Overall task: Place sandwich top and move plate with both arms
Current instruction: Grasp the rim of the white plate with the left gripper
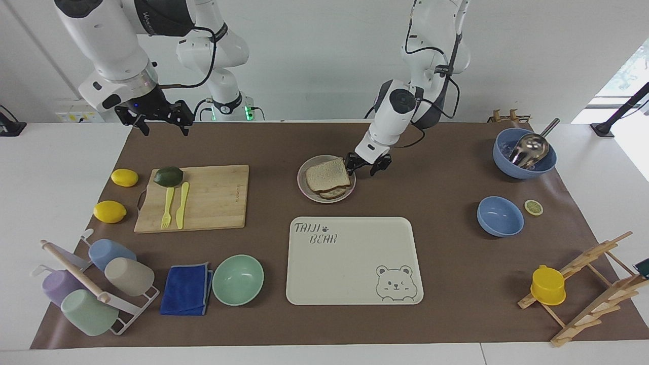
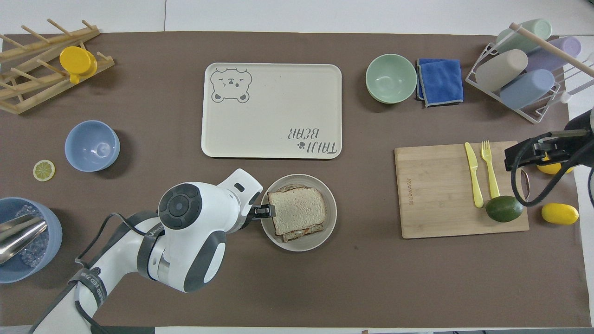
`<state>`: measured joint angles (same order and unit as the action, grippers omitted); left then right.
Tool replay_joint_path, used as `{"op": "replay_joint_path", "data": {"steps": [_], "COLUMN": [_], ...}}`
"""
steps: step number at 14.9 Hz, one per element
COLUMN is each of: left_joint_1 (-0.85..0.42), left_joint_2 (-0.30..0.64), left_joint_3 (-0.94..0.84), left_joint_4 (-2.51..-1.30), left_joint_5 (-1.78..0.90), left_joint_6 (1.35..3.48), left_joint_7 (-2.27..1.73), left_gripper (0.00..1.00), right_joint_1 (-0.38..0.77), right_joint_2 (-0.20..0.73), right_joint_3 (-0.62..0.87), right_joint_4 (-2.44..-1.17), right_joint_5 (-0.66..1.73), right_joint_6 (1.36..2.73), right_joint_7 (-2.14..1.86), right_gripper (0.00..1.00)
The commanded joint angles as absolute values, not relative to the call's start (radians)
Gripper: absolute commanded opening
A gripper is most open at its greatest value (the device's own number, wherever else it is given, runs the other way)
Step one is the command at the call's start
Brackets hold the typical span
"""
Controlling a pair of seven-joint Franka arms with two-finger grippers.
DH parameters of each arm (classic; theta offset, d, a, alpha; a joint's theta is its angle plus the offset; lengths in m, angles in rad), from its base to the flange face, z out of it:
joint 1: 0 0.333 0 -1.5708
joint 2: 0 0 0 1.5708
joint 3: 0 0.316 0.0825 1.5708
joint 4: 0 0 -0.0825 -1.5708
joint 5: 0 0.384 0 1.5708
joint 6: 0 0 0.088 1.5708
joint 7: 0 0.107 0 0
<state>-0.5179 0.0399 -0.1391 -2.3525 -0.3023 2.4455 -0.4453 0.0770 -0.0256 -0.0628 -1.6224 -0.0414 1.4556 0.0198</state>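
Left claw open at plate rim.

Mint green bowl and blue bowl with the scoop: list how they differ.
The mint green bowl is empty; the blue bowl holds a metal scoop. The mint green bowl sits far from the robots beside a blue cloth; the blue bowl sits near them at the left arm's end. Both stand upright, untouched.

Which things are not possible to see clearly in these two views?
- Sandwich filling: the sandwich top covers it in both views.
- Left gripper at the plate rim: contact unclear.
- Right arm: mostly cut off by the overhead view's edge.
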Motion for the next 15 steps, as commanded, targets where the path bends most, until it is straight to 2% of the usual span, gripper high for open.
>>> {"op": "replay_joint_path", "data": {"steps": [1,5,12,15], "left_joint_1": [-0.532,-0.538,-0.569,-0.589], "left_joint_2": [0.018,0.026,0.031,0.032], "left_joint_3": [-0.124,-0.124,-0.124,-0.124], "left_joint_4": [-2.393,-2.399,-2.401,-2.401], "left_joint_5": [-0.322,-0.371,-0.38,-0.38], "left_joint_6": [2.49,2.496,2.496,2.497], "left_joint_7": [-0.471,-0.474,-0.472,-0.472], "left_gripper": [0.76,0.65,0.54,0.44], "right_joint_1": [0.026,-0.005,-0.017,-0.018], "right_joint_2": [-0.04,-0.04,-0.038,-0.032], "right_joint_3": [-0.022,0.006,-0.014,-0.015], "right_joint_4": [-1.635,-1.635,-1.637,-1.634], "right_joint_5": [-0.011,-0.011,-0.011,-0.011], "right_joint_6": [1.456,1.454,1.453,1.46], "right_joint_7": [0.012,0.012,0.015,0.011], "right_gripper": [1.0,1.0,1.0,1.0]}}
